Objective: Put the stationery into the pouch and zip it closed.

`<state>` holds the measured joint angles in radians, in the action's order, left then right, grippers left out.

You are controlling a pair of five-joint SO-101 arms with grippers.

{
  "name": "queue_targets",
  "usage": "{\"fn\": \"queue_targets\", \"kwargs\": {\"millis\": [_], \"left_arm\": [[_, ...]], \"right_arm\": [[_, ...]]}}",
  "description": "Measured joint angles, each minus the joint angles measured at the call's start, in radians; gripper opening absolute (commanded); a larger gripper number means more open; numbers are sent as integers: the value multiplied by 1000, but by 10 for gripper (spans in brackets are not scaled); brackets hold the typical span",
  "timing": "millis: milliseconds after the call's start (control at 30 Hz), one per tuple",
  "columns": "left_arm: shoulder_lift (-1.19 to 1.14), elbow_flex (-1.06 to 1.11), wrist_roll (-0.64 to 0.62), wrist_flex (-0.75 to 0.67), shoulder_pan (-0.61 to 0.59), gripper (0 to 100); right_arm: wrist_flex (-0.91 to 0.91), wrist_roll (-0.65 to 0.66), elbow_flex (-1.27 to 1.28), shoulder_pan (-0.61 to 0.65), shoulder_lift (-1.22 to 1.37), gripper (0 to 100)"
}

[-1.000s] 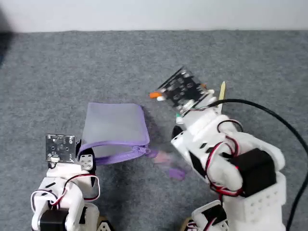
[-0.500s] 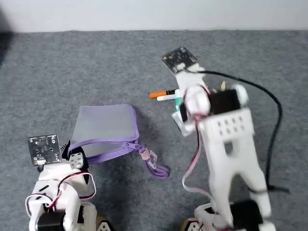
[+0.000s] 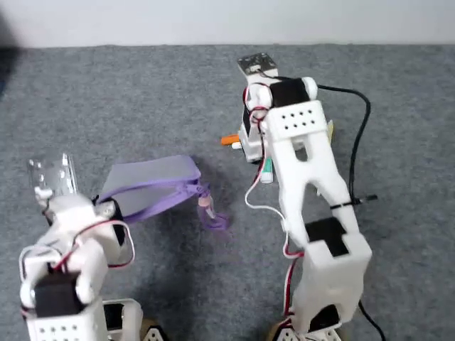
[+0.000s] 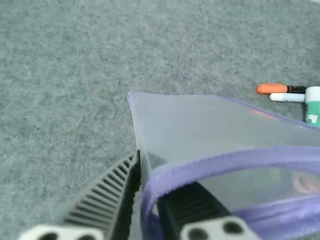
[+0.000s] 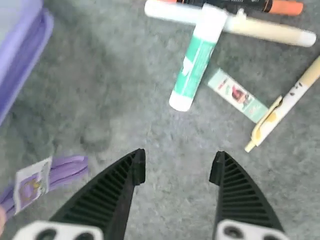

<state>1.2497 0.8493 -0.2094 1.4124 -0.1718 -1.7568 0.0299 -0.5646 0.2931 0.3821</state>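
A translucent purple pouch (image 3: 153, 181) lies at the left with its zipped rim lifted, and my left gripper (image 4: 147, 200) is shut on that rim at the near end (image 3: 106, 211). Its zipper strap with a tag (image 3: 213, 217) trails on the carpet (image 5: 45, 185). My right gripper (image 5: 177, 167) hangs open over bare carpet, just short of the stationery. There lie a green and white glue stick (image 5: 197, 60), an orange-capped marker (image 5: 250, 5), a white pen (image 5: 250, 27), a small green packet (image 5: 235, 95) and a cream clip pen (image 5: 282, 112).
Grey carpet (image 3: 128, 92) covers the table up to a white wall at the back. The right arm's white body (image 3: 306, 163) stretches over the stationery and hides part of it in the high view. Its black cable (image 3: 359, 114) loops to the right.
The right arm has lowered toward the stationery. The left arm has drawn back left, tilting and lifting the pouch's rim.
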Motion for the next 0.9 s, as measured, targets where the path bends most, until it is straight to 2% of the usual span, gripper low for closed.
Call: {"fn": "queue_targets", "kwargs": {"millis": [167,333,467,733,800,900], "left_arm": [[-141,-109,-8,0,0,11],[-218,-164,-124,0,0,11],[-232,-172,-176,0,-2,11],[-232,-172,-187,0,-2,11],[-232,-172,-187,0,-2,11],[-232,-172,-187,0,-2,11]], "right_arm": [[5,-28,-158,-46,164,209],[8,-18,-330,-57,321,209],[11,-8,-459,-61,453,209],[49,-3,-689,-69,732,206],[49,-3,-735,-69,784,154],[49,11,-790,-66,824,0]]}}
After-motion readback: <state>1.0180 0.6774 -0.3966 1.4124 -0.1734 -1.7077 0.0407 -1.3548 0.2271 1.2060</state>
